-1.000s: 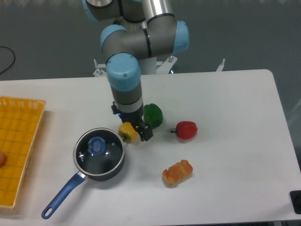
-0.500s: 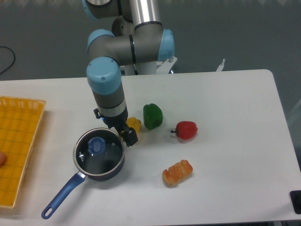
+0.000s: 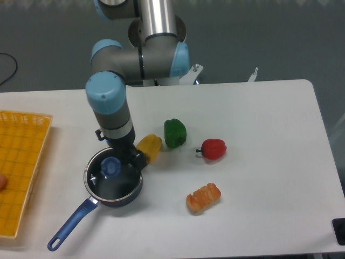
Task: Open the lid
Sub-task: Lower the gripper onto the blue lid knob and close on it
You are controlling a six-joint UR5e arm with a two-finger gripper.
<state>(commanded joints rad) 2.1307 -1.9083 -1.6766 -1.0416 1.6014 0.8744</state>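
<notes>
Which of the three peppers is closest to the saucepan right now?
The yellow pepper: it lies just beside the saucepan rim, while the green pepper and red pepper sit farther right.

You will find a small white brand name on the saucepan in this view.

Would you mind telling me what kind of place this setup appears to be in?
Probably a robotics lab: a robot arm is mounted at a plain white table, with toy-like food such as a red pepper and a small saucepan.
</notes>
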